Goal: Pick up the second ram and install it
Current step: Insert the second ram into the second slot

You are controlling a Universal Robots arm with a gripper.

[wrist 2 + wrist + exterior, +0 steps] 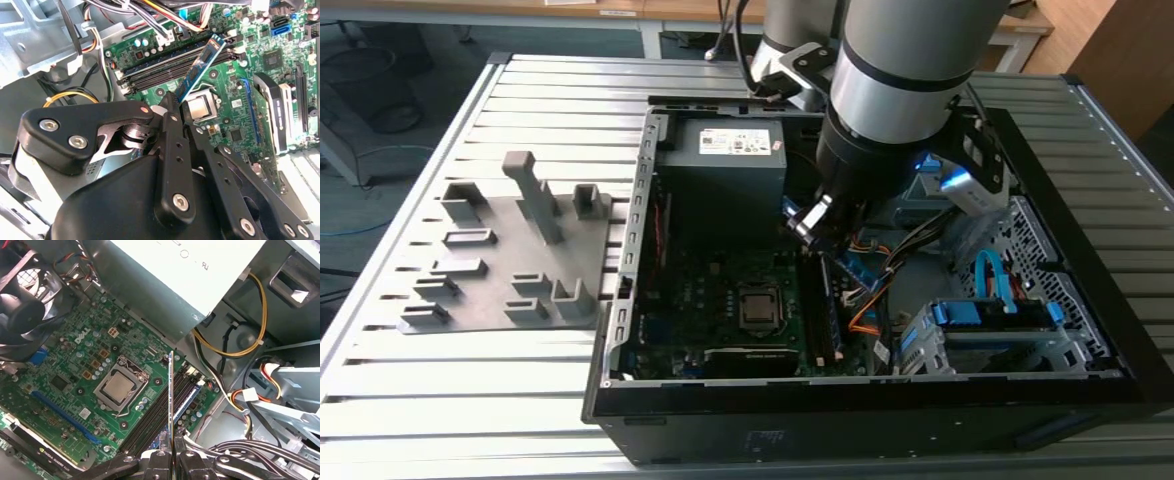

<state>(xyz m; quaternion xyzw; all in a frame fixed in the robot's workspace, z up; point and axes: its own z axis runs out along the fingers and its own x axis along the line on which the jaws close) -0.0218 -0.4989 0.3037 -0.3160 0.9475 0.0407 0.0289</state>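
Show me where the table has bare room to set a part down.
Bare slats of the table lie nearer the camera than the gray holder tray, and beyond it. Crowded: inside the computer case, where the pincer holds the second ram beside cables.

Soft, even light leaves the slatted surface pale and nearly shadowless in the exterior view; the computer case is dim inside, shaded by the arm, whose silver sleeve carries a broad highlight; in the first wrist view the power supply glares white and the second ram gleams along its edge; in the second wrist view the black hand reads dark.
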